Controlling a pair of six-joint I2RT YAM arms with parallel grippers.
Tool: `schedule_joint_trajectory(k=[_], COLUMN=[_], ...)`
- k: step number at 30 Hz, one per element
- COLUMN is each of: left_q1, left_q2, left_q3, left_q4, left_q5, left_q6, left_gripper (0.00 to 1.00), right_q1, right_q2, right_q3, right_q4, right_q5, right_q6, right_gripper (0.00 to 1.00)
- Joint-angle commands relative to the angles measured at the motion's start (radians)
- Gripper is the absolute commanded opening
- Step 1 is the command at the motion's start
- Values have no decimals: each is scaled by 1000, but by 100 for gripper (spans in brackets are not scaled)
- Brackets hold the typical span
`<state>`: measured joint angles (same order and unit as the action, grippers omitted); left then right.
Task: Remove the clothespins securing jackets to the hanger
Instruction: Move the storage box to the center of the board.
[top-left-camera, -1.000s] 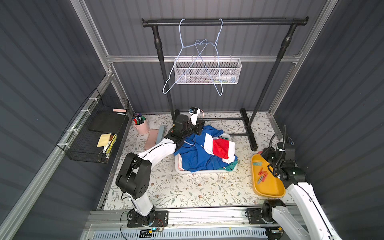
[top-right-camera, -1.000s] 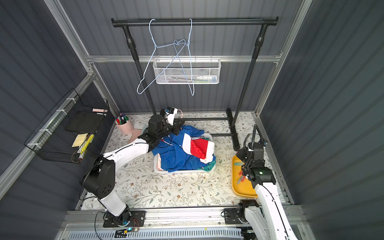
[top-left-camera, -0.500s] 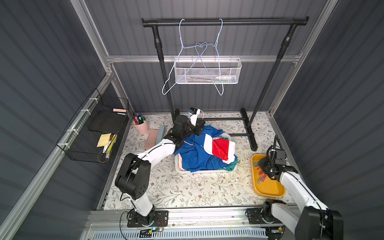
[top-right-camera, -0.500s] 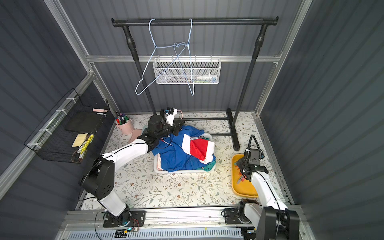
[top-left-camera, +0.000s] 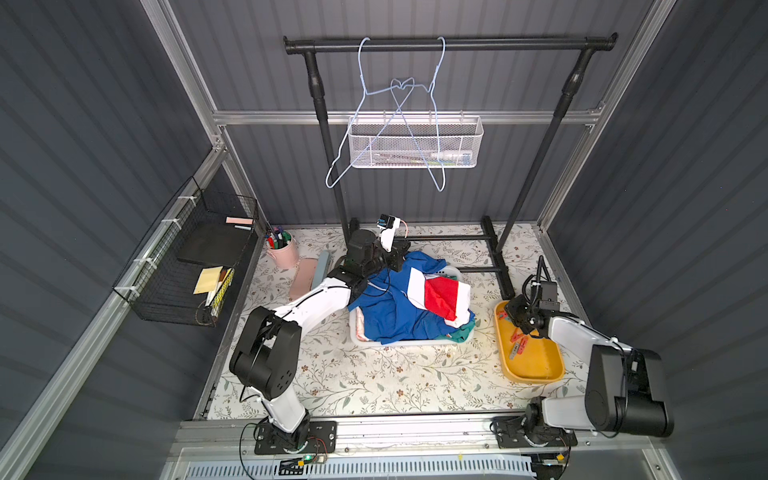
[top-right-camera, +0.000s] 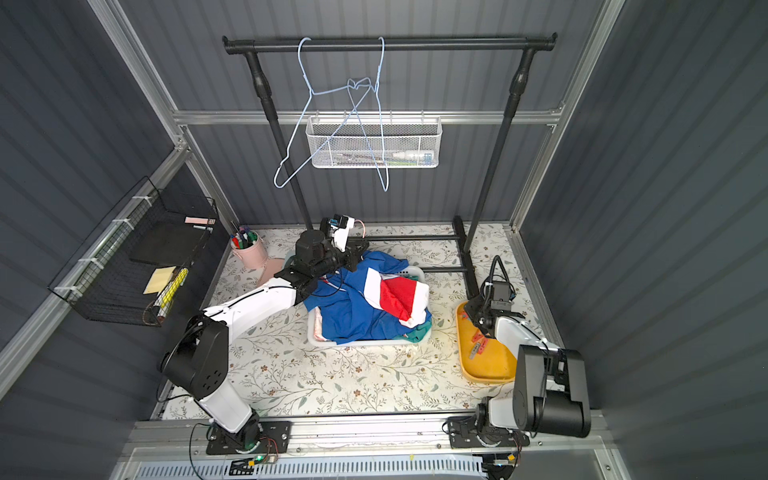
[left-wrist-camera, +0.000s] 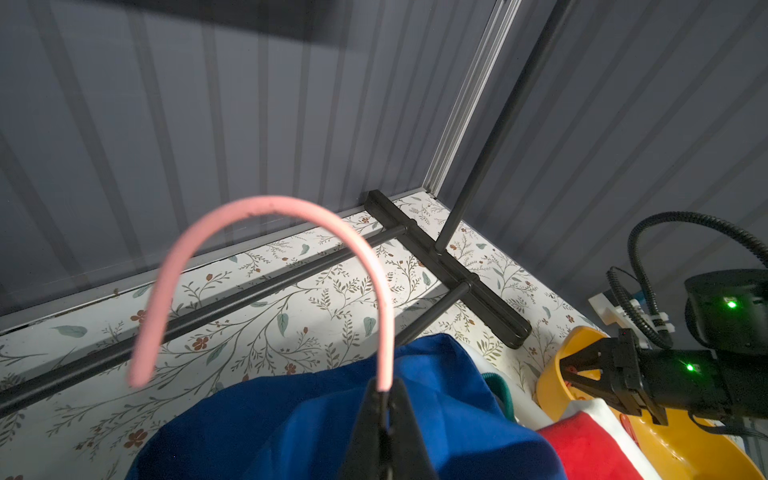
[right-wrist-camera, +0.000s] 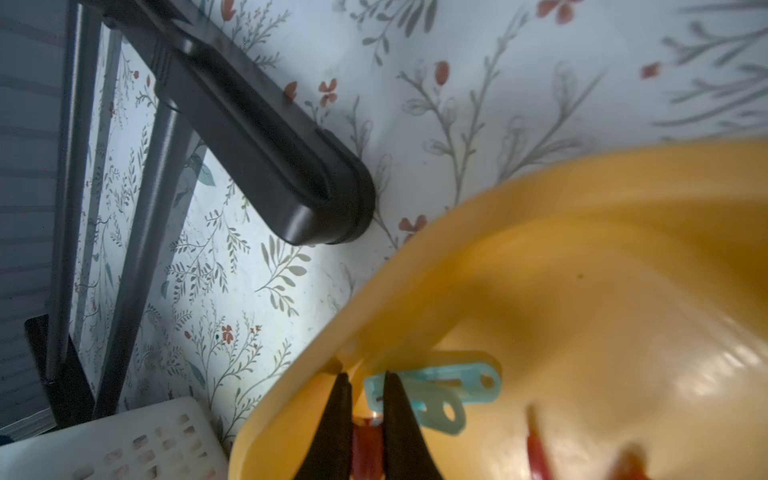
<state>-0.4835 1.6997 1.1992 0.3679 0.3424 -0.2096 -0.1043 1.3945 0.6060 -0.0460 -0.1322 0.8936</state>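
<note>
Now, right end effector (right-wrist-camera: 365, 374) pinches a red plastic clothespin (right-wrist-camera: 365, 440), left end effector (left-wrist-camera: 384, 392) clamps the pink hanger hook (left-wrist-camera: 266, 205); peg looks light, springy, so squeeze its tail.

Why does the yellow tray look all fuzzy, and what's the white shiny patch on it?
In the right wrist view the yellow tray is close to the lens, so it's out of focus; the white patch is glare on its glossy wall; the red clothespins blur too. In a top view the tray looks crisp.
</note>
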Motion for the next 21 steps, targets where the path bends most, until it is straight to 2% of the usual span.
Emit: schedule_joint_trajectory(k=[1, 3, 5, 7, 10, 14, 16, 21], left_q1=[-6, -6, -6, -6, -6, -14, -28, -64], left_q2=[-14, -16, -23, -29, -26, -36, -45, -59], left_q3=[-27, -28, -30, -32, -32, -28, -17, 0], left_q4=[-56, -55, -52, -46, -46, -47, -56, -48], left_q5=[29, 29, 27, 22, -15, -42, -66, -86], left_q6=[-29, -33, -37, -45, -47, -53, -56, -110], left_gripper=[0, 0, 0, 0, 0, 0, 0, 0], right_q1=[12, 15, 15, 17, 29, 120, 207, 400], right_q2=[38, 31, -14, -90, -199, -303, -332, -259], right_q3=[59, 64, 50, 24, 8, 83, 150, 364], right_q4=[53, 29, -16, -74, -118, -234, -261, -270], right_q5=[-37, -24, 28, 100, 135, 201, 221, 109], right_q6=[2, -7, -7, 0, -16, -78, -124, -244], right_gripper=[8, 16, 31, 47, 62, 67, 69, 71])
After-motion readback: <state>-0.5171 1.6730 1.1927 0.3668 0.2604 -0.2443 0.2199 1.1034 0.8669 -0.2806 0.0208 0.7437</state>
